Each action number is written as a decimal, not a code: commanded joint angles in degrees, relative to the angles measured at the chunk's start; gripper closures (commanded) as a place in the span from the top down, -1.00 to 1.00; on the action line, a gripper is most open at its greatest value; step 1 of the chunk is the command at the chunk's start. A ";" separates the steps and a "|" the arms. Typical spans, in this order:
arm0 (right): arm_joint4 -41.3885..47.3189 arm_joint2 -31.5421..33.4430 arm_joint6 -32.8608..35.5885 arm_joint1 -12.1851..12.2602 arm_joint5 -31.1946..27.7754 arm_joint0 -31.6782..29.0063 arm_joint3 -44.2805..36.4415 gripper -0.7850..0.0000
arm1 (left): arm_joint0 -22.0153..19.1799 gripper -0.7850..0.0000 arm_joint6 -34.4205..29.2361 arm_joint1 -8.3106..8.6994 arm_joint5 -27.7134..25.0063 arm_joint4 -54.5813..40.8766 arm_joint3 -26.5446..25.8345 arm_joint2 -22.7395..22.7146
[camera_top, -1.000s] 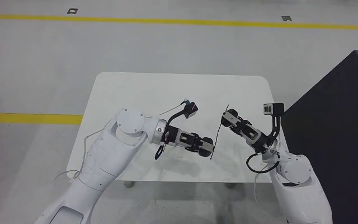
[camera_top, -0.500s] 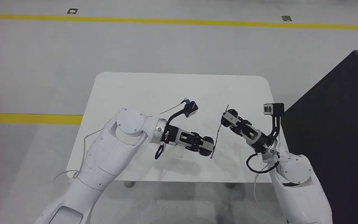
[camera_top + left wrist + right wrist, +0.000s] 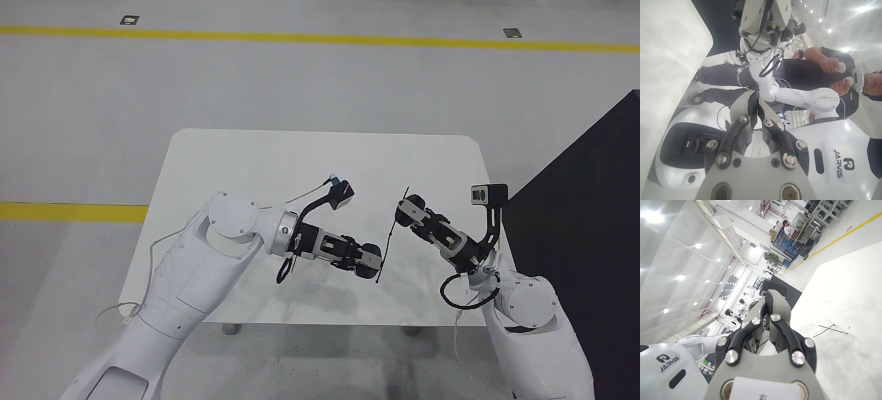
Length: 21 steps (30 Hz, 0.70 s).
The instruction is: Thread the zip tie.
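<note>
Two black zip ties are being held above the desk [image 3: 250, 160], one pinched tight by the left tool [image 3: 368, 262] and one by the right tool [image 3: 402, 211]; the tip of one is best brought through the head of the other slowly and squarely

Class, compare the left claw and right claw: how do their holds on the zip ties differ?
The left claw grips the zip tie closer to the robot; the right claw grips the farther one. The left claw points in from the robot's left, the right claw from its right. Each is shut on its own tie.
</note>
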 commanded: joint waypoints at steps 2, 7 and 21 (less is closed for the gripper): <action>0.49 -0.68 -0.29 0.00 1.33 -0.35 -0.42 -1.00 | -0.34 -1.00 0.04 -0.07 0.15 0.11 0.48 0.30; 2.20 -1.04 0.93 0.19 3.25 -0.07 -0.26 -1.00 | -0.64 -1.00 -0.09 -0.16 0.02 -0.19 1.03 0.65; 8.02 -0.97 3.64 0.69 6.84 1.14 1.02 -1.00 | -0.85 -1.00 -0.35 -0.13 -0.55 -1.37 1.78 0.48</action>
